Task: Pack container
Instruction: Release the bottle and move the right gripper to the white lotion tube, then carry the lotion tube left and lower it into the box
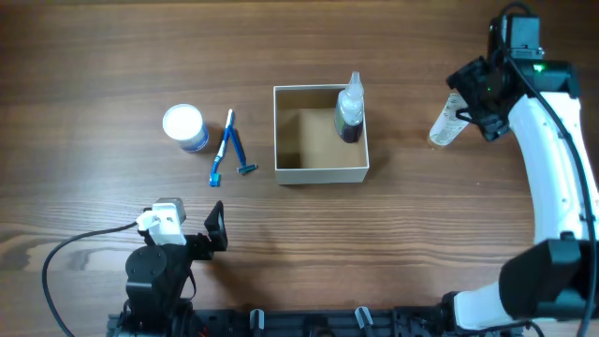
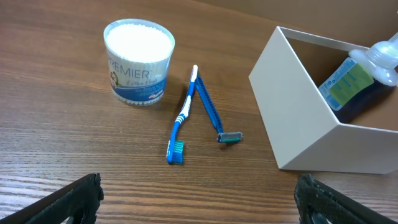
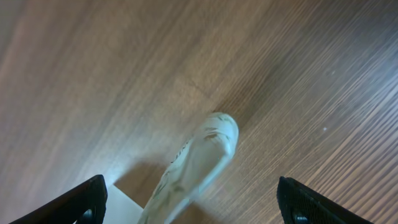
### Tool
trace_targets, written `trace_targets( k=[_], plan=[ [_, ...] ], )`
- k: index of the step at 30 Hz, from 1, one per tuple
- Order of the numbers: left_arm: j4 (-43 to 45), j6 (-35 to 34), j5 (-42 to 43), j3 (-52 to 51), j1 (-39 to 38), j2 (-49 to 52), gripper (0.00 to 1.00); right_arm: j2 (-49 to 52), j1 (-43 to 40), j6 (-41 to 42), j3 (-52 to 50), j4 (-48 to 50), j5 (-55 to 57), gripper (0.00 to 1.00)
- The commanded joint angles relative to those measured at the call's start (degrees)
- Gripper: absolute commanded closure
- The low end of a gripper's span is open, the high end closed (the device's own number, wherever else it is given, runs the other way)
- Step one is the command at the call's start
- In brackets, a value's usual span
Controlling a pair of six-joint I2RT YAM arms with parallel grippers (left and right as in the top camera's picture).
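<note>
I see one dark bottle (image 1: 349,120) in the box (image 1: 321,173); left fingers (image 2: 68,200) gape empty, right fingers (image 3: 81,200) wide astride a white tube (image 3: 199,155).

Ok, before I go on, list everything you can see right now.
box: 1, white walls, brown inside, table centre
bottle: 1, dark, clear cap, inside box
jar: 1, white top, left of box
toothbrush: 1, blue and white, between jar and box
razor: 1, blue, beside toothbrush
tube: 1, whitish, right of box
table: 1, brown wood
left gripper: 1, black, open
right gripper: 1, black, open, over tube
</note>
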Motion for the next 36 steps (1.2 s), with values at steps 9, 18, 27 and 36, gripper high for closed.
trace_targets(
  k=[9,18,27,36],
  plan=[
    [0.2,1.0,0.9,-0.2,0.5,-0.6,0.0,1.7,0.0,-3.3,-1.5,-2.4,-0.3,0.56],
    [0.2,1.0,0.9,-0.2,0.5,-0.6,0.0,1.3,0.0,-15.8,-2.4,-2.0,1.6,0.88],
    [0.2,1.0,0.9,-0.2,0.5,-0.6,0.0,-14.8,6.4,-26.5,-2.3,-4.8,0.5,0.96],
    [0.2,1.0,0.9,-0.2,0.5,-0.6,0.0,-31.4,33.5,-35.0,-2.4,-5.7,-0.7,0.96]
  ],
)
